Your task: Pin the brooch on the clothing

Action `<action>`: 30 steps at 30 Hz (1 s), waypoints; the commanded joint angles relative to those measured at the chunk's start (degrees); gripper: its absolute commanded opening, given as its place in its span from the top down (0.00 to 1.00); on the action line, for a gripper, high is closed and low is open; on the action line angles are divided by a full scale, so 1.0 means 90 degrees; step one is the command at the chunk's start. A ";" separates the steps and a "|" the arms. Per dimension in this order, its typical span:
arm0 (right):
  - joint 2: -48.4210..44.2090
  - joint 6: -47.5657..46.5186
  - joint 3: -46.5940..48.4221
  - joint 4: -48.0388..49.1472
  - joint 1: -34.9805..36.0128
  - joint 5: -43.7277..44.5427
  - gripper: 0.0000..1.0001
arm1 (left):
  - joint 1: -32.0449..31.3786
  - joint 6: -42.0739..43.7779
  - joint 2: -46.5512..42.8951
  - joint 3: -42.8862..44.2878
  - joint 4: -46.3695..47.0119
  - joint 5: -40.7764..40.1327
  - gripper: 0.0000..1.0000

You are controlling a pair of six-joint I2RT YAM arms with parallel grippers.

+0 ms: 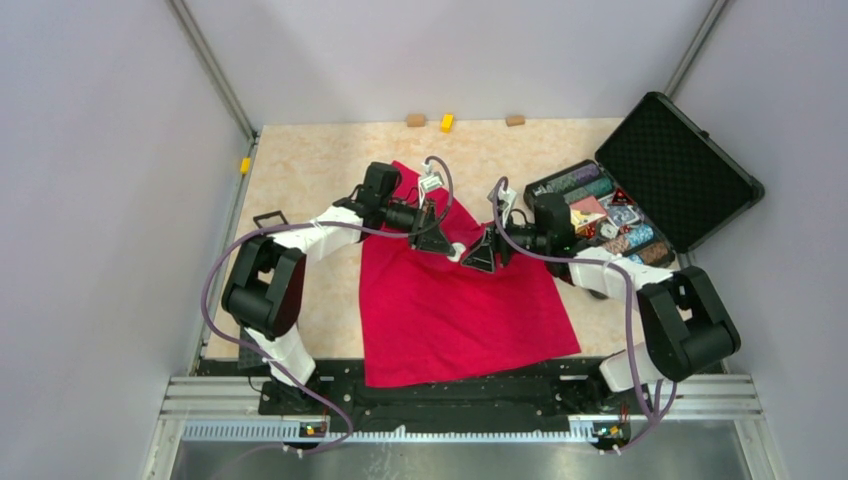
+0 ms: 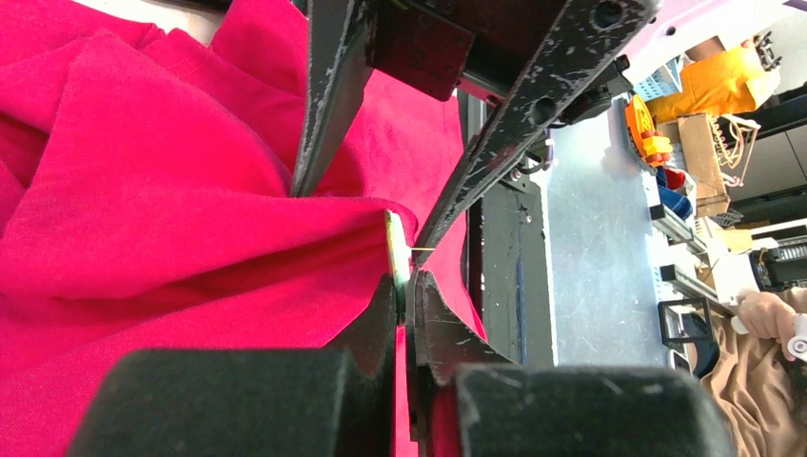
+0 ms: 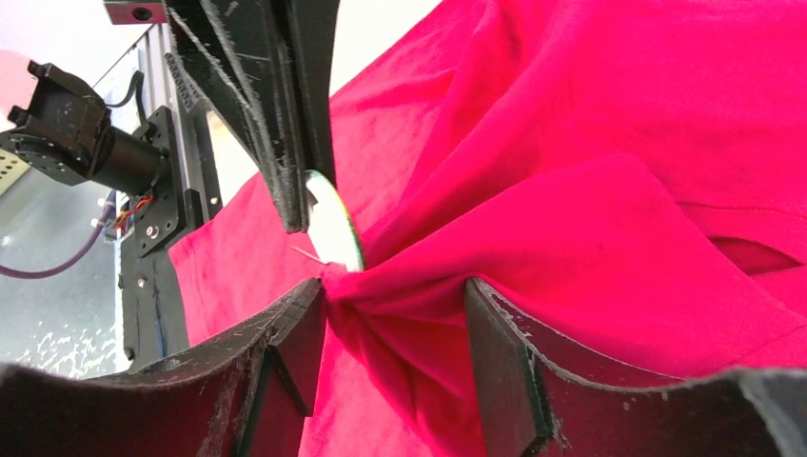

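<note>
Brooch [image 3: 333,228] clenched in left hand [image 2: 406,286]; fold of shirt [image 1: 450,310] straddled by right hand [image 3: 395,290], grip unclear. Cloth is best held taut while pierced.

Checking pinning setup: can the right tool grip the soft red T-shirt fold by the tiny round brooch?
Likely yes: the right tool stands open astride the red T-shirt fold with nothing between.

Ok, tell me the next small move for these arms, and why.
Probably a short closing of the right gripper on the red T-shirt, taking hold of its raised fold. Its jaws are shut on the brooch, which sits at the fold's gathered tip, the thin pin bare beside it. The right gripper straddles that fold, jaws apart.
</note>
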 commanded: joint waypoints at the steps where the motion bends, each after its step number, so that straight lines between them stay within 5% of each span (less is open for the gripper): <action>1: 0.0150 0.0028 0.0249 0.0460 0.0029 -0.0210 0.46 | -0.0085 0.0208 -0.0320 0.0188 -0.0024 0.0422 1.00; 30: 0.0424 0.0422 0.0366 0.0824 0.0039 -0.0427 0.65 | -0.0348 0.0658 -0.0390 0.0320 -0.0563 0.0496 1.00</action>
